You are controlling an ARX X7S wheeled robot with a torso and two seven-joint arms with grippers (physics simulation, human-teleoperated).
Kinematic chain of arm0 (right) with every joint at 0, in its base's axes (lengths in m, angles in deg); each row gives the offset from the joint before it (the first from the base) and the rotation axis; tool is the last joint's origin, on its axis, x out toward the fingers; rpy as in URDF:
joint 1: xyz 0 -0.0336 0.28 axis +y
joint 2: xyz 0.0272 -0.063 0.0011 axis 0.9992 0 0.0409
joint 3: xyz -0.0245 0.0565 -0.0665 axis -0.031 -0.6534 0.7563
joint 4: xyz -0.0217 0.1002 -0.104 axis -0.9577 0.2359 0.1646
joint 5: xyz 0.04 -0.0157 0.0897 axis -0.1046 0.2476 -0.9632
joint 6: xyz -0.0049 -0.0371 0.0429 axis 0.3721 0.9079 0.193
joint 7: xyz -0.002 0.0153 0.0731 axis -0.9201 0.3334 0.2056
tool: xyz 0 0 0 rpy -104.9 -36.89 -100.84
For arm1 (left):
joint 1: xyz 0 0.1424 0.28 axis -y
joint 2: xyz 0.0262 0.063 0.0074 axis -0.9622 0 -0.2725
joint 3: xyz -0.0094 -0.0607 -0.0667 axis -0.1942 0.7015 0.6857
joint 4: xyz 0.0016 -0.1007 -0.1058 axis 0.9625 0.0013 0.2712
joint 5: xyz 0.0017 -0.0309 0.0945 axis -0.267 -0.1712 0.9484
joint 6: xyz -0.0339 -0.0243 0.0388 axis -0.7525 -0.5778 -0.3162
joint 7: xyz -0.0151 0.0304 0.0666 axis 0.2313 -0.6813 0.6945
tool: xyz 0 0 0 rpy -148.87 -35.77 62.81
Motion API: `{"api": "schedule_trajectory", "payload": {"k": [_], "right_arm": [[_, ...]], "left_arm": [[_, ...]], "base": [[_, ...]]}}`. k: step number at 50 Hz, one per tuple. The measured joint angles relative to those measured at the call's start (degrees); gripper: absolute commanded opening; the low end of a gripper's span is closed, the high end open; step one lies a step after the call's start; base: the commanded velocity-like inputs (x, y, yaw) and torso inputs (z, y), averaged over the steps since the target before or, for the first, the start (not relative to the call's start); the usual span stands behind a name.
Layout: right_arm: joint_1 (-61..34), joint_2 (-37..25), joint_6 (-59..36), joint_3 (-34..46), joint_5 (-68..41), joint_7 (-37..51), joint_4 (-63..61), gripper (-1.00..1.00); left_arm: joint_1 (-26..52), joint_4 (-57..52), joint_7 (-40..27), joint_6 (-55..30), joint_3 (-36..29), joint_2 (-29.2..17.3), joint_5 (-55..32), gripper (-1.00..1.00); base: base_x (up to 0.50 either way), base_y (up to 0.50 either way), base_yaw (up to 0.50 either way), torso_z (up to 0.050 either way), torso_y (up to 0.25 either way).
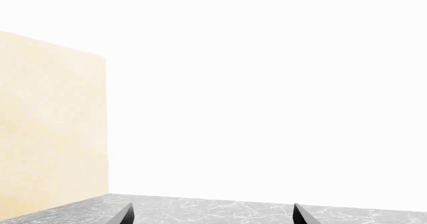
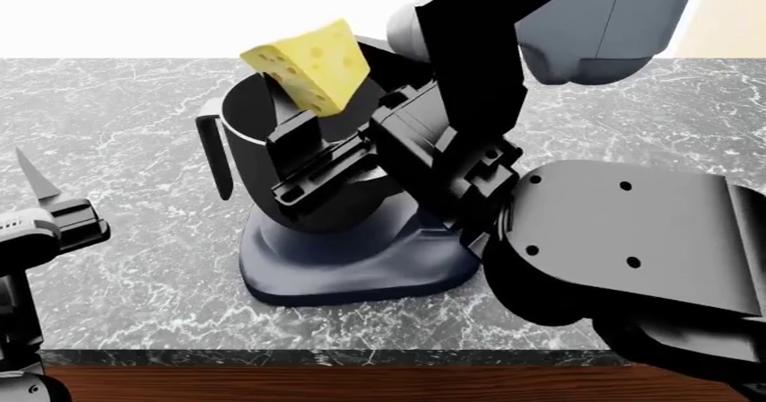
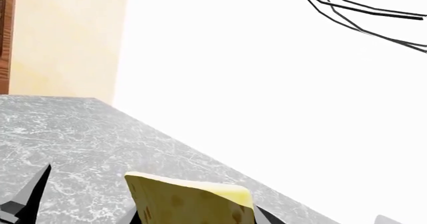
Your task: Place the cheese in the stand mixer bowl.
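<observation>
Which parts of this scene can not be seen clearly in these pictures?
- Inside of the stand mixer bowl: head view, covered by the cheese and the right end effector.
- Lower part of the cheese: right wrist view, cut off by the picture edge.
- Left end effector: left wrist view shows only two fingertips at the edge; head view shows it only partly.

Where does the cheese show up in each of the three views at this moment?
Head view: the cheese sits upper centre, held in the right gripper above the stand mixer bowl.
Right wrist view: its pale top edge rises at the bottom centre, between the fingertips.
Left wrist view: not in it.
Shared landmark: the grey marble countertop appears in all three.
</observation>
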State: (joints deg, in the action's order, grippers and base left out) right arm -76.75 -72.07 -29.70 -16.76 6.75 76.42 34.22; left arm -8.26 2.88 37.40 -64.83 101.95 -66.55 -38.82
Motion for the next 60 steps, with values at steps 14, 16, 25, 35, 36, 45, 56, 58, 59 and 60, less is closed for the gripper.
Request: {"api": "schedule_trajectory", "payload": {"k": [14, 16, 25, 35, 36, 45, 56, 58, 59, 60], "right_arm": [[-1.7, 2.8, -0.2, 0.4, 1.4, -0.1, 3.5, -1.0], [-1.9, 3.2, -0.2, 0.4, 1.6, -0.2, 4.0, -1.0], [-2.6, 4.4, -0.2, 0.5, 2.4, -0.3, 6.5, -1.0], [-2.8, 5.1, -0.5, 0.6, 2.6, -0.6, 7.6, 1.0], [-2.8, 5.2, -0.6, 0.7, 2.7, -0.6, 7.6, 1.0], [-2.7, 5.4, -0.9, 0.8, 3.2, -1.0, 7.6, 1.0], [-2.8, 5.3, -1.2, 0.7, 2.6, -1.2, 6.8, 1.0], [-2.8, 5.3, -1.3, 0.7, 2.4, -1.2, 6.6, 1.0], [-2.8, 5.2, -1.3, 0.6, 2.3, -1.2, 6.5, 1.0], [-2.8, 5.1, -1.3, 0.6, 2.2, -1.1, 6.3, 1.0]], "left_arm": [[0.0, -0.1, -0.2, -0.1, 0.0, -0.2, -0.2, 1.0], [0.0, -0.1, -0.2, -0.1, 0.0, -0.2, -0.3, 1.0], [-0.2, 0.0, -0.3, 0.1, 0.1, -0.3, -0.4, 1.0], [-0.4, 0.2, -0.4, 0.4, 0.2, -0.3, -0.5, 1.0], [-0.5, 0.2, -0.4, 0.4, 0.2, -0.3, -0.6, 1.0], [-0.6, 0.2, -0.6, 0.5, 0.3, -0.4, -0.7, 1.0], [-0.5, 0.2, -0.7, 0.4, 0.2, -0.6, -0.9, 1.0], [-0.5, 0.2, -0.7, 0.4, 0.2, -0.6, -0.9, 1.0], [-0.5, 0.2, -0.7, 0.5, 0.2, -0.6, -0.9, 1.0], [-0.5, 0.2, -0.7, 0.5, 0.2, -0.6, -0.9, 1.0]], "base": [[0.0, 0.0, 0.0, 0.0, 0.0], [0.0, 0.0, 0.0, 0.0, 0.0], [0.0, 0.0, 0.0, 0.0, 0.001], [0.0, 0.0, 0.0, 0.0, 0.0], [0.0, 0.0, 0.0, 0.0, 0.0], [0.0, 0.0, 0.0, 0.0, 0.0], [0.0, 0.0, 0.0, 0.0, 0.0], [0.0, 0.0, 0.0, 0.0, 0.0], [0.0, 0.0, 0.0, 0.0, 0.0], [0.0, 0.0, 0.0, 0.0, 0.0]]}}
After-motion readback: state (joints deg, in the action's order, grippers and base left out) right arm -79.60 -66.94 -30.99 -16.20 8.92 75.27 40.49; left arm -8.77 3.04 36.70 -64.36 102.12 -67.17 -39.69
